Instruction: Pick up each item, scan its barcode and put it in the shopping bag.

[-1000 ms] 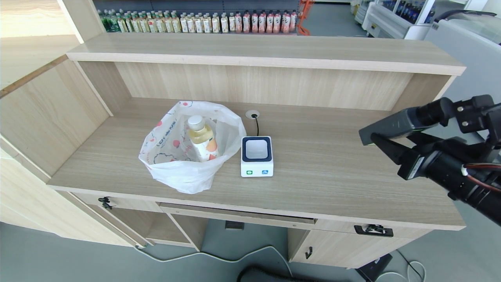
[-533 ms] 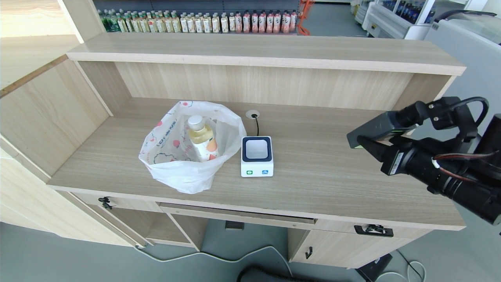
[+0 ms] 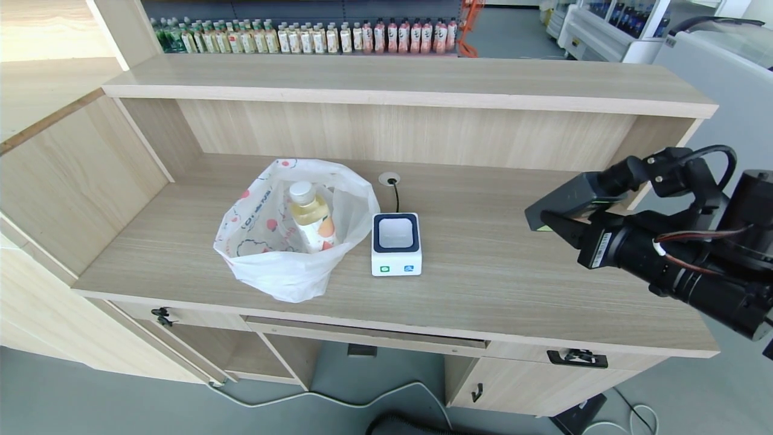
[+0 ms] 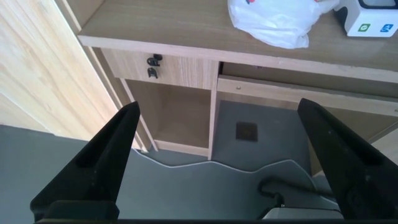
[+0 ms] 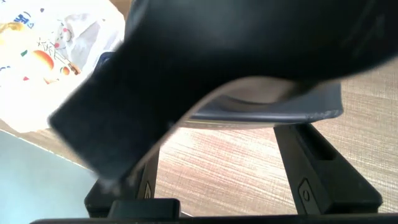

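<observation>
Head view, right of the frame: we see the right gripper [image 3: 558,219] pinching a flat dark pack [image 3: 570,196], its long axis tilted from lower left to upper right, over the counter [image 3: 513,290]. We cannot make out its label. The left gripper [image 4: 219,109] is spread wide. The bag [image 3: 272,272], left of centre and just beside the scanner [image 3: 396,243], holds a bottle [image 3: 311,220], cap upward.

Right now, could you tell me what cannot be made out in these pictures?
Dark item in the right gripper: kind and barcode unreadable, blurred close up in right wrist view, side-on in head view.
Bottle: lower part hidden by shopping bag wall, head view.
Scanner: cut off by the edge, left wrist view.
</observation>
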`<state>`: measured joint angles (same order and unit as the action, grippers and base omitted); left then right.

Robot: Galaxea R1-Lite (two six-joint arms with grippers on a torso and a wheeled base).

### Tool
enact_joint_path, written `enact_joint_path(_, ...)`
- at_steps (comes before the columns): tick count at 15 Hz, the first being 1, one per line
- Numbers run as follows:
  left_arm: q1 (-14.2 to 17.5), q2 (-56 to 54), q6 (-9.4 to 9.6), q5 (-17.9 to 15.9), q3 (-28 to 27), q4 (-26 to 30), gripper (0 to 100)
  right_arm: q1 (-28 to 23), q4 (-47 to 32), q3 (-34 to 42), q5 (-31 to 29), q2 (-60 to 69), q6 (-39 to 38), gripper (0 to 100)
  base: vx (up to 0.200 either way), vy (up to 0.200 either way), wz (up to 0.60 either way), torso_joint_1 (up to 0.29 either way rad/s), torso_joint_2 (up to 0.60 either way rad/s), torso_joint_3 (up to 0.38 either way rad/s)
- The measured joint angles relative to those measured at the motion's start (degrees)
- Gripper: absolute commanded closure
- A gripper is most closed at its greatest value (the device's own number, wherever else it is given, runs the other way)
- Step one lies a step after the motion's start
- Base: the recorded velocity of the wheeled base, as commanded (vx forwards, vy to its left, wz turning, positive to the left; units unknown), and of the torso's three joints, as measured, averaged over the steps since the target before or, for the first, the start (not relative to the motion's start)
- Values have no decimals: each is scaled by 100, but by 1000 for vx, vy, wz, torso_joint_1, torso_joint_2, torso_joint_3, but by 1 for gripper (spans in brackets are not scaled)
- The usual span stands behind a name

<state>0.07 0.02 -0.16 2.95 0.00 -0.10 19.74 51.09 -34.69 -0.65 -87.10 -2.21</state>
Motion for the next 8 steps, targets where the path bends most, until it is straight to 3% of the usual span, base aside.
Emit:
enact_joint_path(5, -2, 0, -6, 2, 0, 2, 0, 212, -190, -249, -9, -104, -72, 100, 0, 200, 0, 5, 3, 1)
enact_joint_path(8, 0, 0, -6, 5, 0, 0, 0, 305, -341, -477, -11, -206, -72, 100, 0, 0, 0, 0, 0, 0)
